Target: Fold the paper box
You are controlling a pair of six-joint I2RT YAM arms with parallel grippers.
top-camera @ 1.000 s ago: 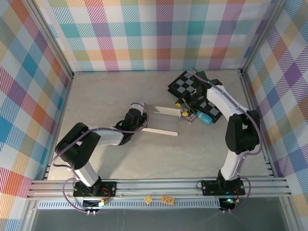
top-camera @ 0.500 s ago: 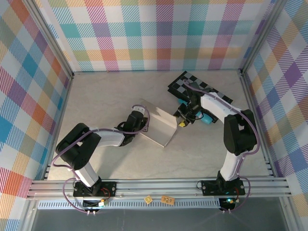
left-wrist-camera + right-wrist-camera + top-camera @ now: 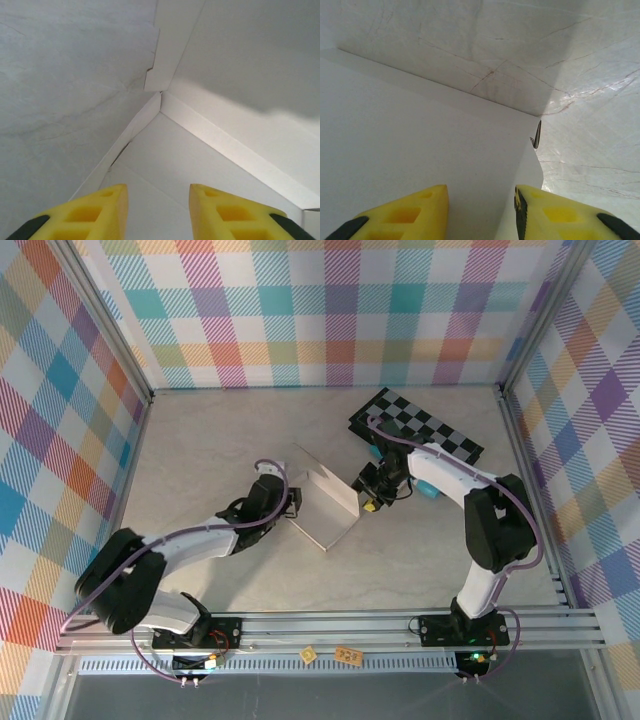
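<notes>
The paper box (image 3: 322, 512) is a white cardboard sheet lying mid-table, with one panel raised along its right side. My left gripper (image 3: 293, 502) is at the box's left edge. In the left wrist view it (image 3: 157, 200) is open above a flat panel of the box (image 3: 165, 165), with nothing between the yellow fingers (image 3: 100, 210). My right gripper (image 3: 366, 496) is at the box's right edge. In the right wrist view it (image 3: 481, 202) is open, and the raised white panel (image 3: 410, 150) stands in the gap, its fold edge close to the right finger (image 3: 555, 215).
A black-and-grey checkered board (image 3: 430, 428) lies behind the right arm, with a teal object (image 3: 427, 489) beside it. Plaid walls enclose the table (image 3: 200, 440) on three sides, and an aluminium rail (image 3: 330, 625) runs along the near edge.
My left gripper has opened and drawn back to the box's left edge. The box has turned and slid nearer. My right gripper has come left from the board to the box's right edge.
</notes>
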